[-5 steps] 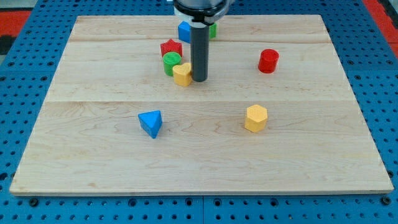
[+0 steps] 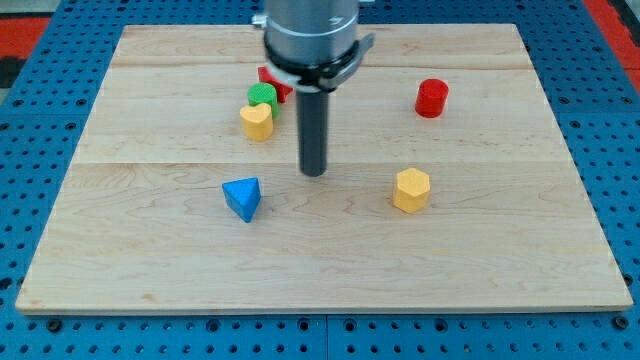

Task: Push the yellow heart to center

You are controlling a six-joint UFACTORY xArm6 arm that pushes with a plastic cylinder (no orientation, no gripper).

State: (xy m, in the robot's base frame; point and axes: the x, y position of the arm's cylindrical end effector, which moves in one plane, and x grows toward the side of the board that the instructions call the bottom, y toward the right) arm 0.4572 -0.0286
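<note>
The yellow heart lies on the wooden board, left of the middle and toward the view's top. It touches a green block just above it. My tip stands near the board's middle, to the right of and below the heart, with a clear gap between them. The arm's body hides part of the blocks behind it.
A red block sits partly hidden behind the arm, above the green one. A red cylinder is at the upper right. A yellow hexagonal block is at the lower right. A blue triangular block is at the lower left.
My tip has moved toward the view's bottom, away from the heart. The yellow heart and green block have shifted left. The blue and second green blocks at the top are now hidden.
</note>
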